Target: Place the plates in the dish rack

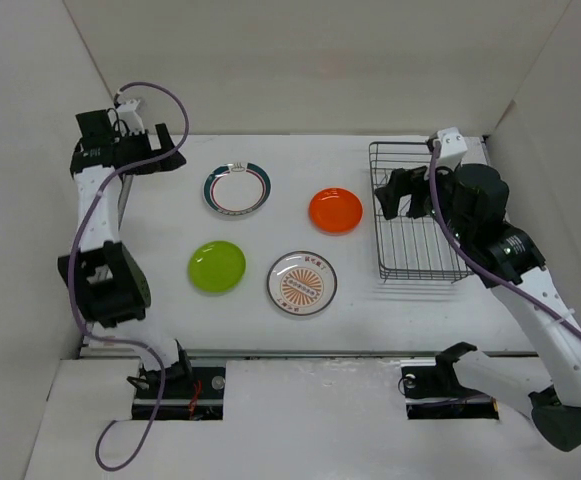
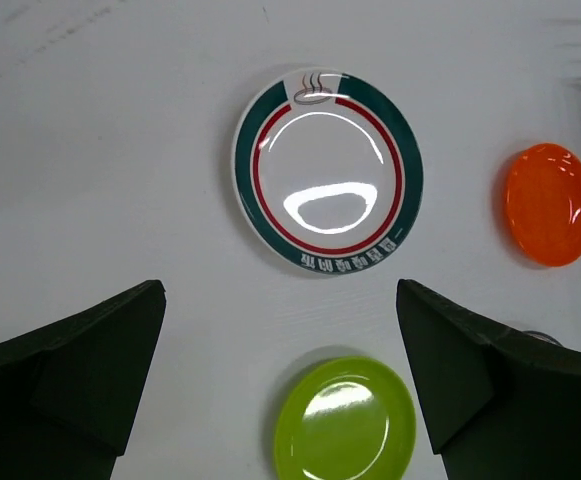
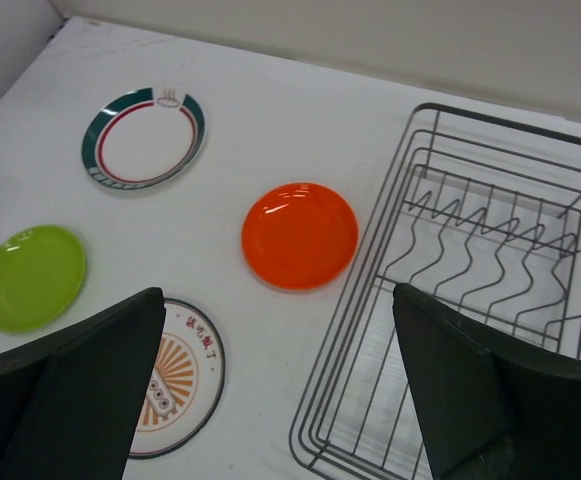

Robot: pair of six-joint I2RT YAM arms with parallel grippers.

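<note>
Nearest the arm bases, the sunburst plate (image 1: 302,283) lies flat on the tabletop (image 1: 165,230), just left of the dish rack's (image 1: 415,262) near corner. The green plate (image 1: 217,266) lies further left of the rack, past the sunburst one. Farther back, the orange plate (image 1: 335,210) sits close beside the rack's left side, not touching it. The teal-rimmed plate (image 1: 237,189) is farthest back, well left of the rack. All four plates lie outside the rack. The right arm (image 1: 490,220) reaches over the rack, its jaws spread wide and holding nothing. The left arm (image 1: 95,215) holds its jaws at the far corner, well left of the rack, also spread apart and empty.
</note>
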